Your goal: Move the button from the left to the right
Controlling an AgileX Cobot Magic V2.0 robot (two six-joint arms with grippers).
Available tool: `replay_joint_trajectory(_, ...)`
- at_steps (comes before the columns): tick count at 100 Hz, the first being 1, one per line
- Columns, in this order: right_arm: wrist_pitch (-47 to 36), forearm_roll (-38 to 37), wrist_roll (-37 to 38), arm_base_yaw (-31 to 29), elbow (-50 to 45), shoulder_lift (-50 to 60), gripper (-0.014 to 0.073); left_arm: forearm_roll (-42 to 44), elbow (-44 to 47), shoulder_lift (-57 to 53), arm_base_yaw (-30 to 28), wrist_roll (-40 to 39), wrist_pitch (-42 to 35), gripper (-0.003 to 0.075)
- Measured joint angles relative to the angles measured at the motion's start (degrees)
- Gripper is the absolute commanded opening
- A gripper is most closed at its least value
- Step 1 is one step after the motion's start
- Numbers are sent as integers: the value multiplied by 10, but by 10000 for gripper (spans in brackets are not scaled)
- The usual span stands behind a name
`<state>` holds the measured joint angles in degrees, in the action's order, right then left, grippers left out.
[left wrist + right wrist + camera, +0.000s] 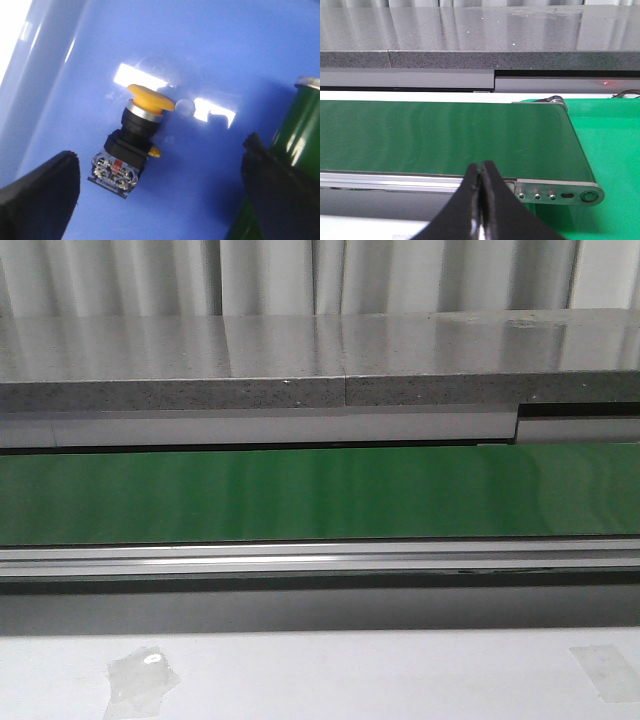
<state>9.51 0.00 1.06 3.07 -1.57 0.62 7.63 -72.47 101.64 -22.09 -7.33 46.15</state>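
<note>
The button (132,140) lies on its side on a blue surface (225,60) in the left wrist view: yellow mushroom cap, black body, clear terminal block with a red mark. My left gripper (160,187) is open above it, its black fingers (40,192) wide apart, the button's terminal end close to the finger at the picture's left, not touched. My right gripper (481,172) is shut and empty, in front of the green conveyor belt (445,135). Neither the button nor any gripper shows in the front view.
A green cylindrical object with a metal rim (300,125) lies on the blue surface beside the other left finger. The green belt (320,495) runs across the front view, a grey stone shelf (300,360) behind it. The belt's end roller bracket (560,192) is near my right gripper.
</note>
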Motion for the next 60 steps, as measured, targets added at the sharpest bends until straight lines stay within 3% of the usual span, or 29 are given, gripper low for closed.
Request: replay_joint_trajectory(60,0,0,0,0,0,0,-71,-16,-3,33,-39,8,-23,628)
